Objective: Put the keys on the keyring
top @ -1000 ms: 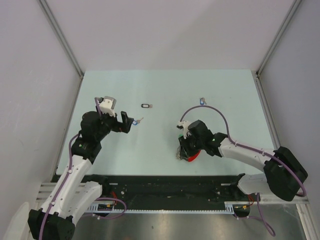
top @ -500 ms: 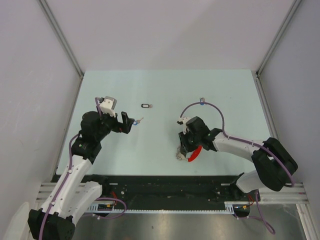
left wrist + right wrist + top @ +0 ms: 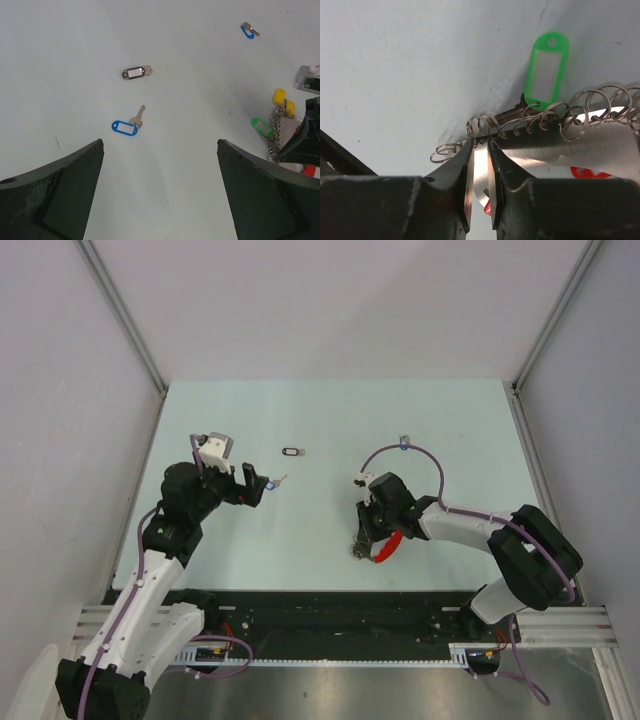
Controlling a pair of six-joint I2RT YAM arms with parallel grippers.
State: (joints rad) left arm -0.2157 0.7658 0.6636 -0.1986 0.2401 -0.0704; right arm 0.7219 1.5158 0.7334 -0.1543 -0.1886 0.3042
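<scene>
The keyring (image 3: pixel 555 145) is a silver band edged with small wire rings, carrying a green tag (image 3: pixel 547 70) and a red part (image 3: pixel 587 172). My right gripper (image 3: pixel 480 145) stands over the band with its jaws a narrow slit apart, the tips pinching a wire ring at the band's far edge. From above, the right gripper (image 3: pixel 364 537) sits on the keyring (image 3: pixel 384 548). One of the keys, blue-tagged (image 3: pixel 125 127), lies just ahead of my wide-open, empty left gripper (image 3: pixel 160 145). A black-tagged key (image 3: pixel 135 73) and a second blue-tagged key (image 3: pixel 247 31) lie farther off.
Seen from above, the black-tagged key (image 3: pixel 293 451) lies mid-table and the far blue-tagged key (image 3: pixel 403 443) lies under the right arm's cable loop. Yellow tags (image 3: pixel 282 100) of the keyring cluster show in the left wrist view. Grey walls enclose the pale table (image 3: pixel 330 410).
The right gripper's jaws have narrowed on the keyring, and the right arm's elbow has swung leftward. The left arm and the loose keys have stayed put.
</scene>
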